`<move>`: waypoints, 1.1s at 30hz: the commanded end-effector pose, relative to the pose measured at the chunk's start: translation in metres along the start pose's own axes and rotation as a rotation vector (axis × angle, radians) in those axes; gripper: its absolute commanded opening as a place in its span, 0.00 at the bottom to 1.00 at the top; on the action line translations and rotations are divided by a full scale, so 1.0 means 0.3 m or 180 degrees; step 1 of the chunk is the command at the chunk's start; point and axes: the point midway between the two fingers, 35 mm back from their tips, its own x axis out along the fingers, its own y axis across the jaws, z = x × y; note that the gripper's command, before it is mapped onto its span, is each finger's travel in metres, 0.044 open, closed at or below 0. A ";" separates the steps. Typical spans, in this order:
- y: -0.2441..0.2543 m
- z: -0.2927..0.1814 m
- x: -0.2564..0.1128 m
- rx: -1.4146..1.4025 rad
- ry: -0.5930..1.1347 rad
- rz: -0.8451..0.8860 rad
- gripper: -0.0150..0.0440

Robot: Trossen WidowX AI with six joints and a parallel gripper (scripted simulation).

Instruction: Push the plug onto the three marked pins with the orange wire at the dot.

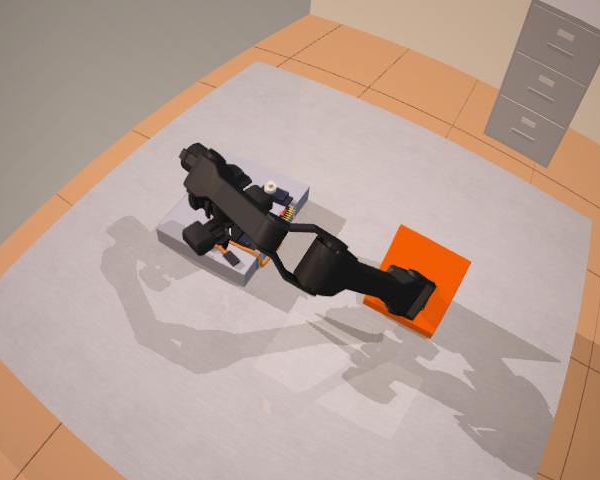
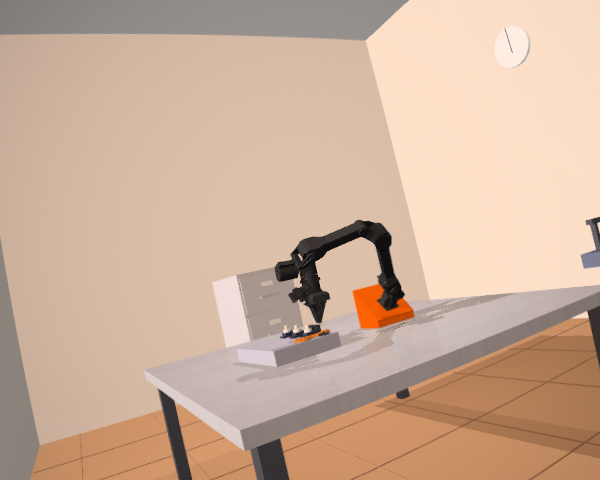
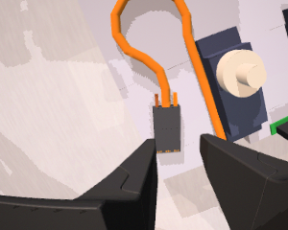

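Note:
The dark flat plug point(image 1: 231, 257) point(image 3: 167, 129) lies on the holder point(image 1: 186, 241) point(image 2: 256, 356). In the wrist view its metal-marked end faces the gripper and its orange lead point(image 1: 259, 256) point(image 3: 192, 57) leaves the far end in a loop. The dark blue servo point(image 3: 240, 115) with a cream horn is right of it. My gripper point(image 2: 318, 321) point(image 3: 178, 144) points down above the holder, fingers part-way open with nothing held. In the wrist view the left fingertip overlaps the plug's lower left corner; contact cannot be told. Yellow pins point(image 1: 288, 212) show beside a red band; the arm hides others.
A green-edged black part point(image 3: 284, 124) is at the wrist view's right edge. Another servo with a white horn point(image 1: 270, 187) sits farther along the holder. The orange block point(image 1: 447, 263) point(image 2: 367, 310) is at the arm's base. The arm hides much of the holder in the top view.

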 end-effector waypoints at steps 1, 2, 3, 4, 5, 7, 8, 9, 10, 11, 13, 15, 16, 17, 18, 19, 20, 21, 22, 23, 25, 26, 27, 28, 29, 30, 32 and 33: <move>0.001 0.002 -0.001 0.0073 0.0041 0.0041 0.45; 0.001 0.002 0.003 0.0072 0.0040 0.0041 0.45; 0.001 0.003 0.010 0.0072 0.0040 0.0041 0.45; 0.001 0.003 0.019 0.0072 0.0040 0.0041 0.45; 0.002 0.003 0.031 0.0072 0.0040 0.0041 0.45; 0.002 0.002 0.065 0.0072 0.0040 0.0043 0.45; 0.003 0.001 0.074 0.0072 0.0040 0.0043 0.45; 0.003 0.001 0.080 0.0072 0.0040 0.0044 0.45; 0.003 0.001 0.082 0.0072 0.0040 0.0044 0.45; 0.003 0.001 0.083 0.0072 0.0040 0.0044 0.45; 0.003 0.001 0.087 0.0072 0.0040 0.0044 0.45; 0.003 0.001 0.094 0.0072 0.0040 0.0044 0.45; 0.003 0.001 0.098 0.0072 0.0040 0.0044 0.45; 0.003 0.001 0.103 0.0072 0.0040 0.0044 0.45; 0.003 0.001 0.108 0.0072 0.0040 0.0045 0.45; 0.003 0.001 0.114 0.0071 0.0040 0.0045 0.45; 0.004 0.001 0.119 0.0071 0.0040 0.0045 0.45; 0.004 0.001 0.124 0.0071 0.0040 0.0045 0.45; 0.004 0.000 0.129 0.0071 0.0040 0.0046 0.45; 0.004 0.000 0.131 0.0071 0.0041 0.0046 0.45; 0.004 0.000 0.132 0.0071 0.0041 0.0046 0.40; 0.004 0.000 0.132 0.0071 0.0041 0.0046 0.36; 0.004 0.000 0.132 0.0071 0.0041 0.0046 0.32; 0.004 0.000 0.132 0.0071 0.0041 0.0046 0.30; 0.004 0.000 0.132 0.0071 0.0041 0.0046 0.29; 0.004 0.000 0.132 0.0071 0.0041 0.0046 0.28; 0.004 0.000 0.132 0.0071 0.0041 0.0046 0.26; 0.004 0.001 0.129 0.0071 0.0040 0.0045 0.25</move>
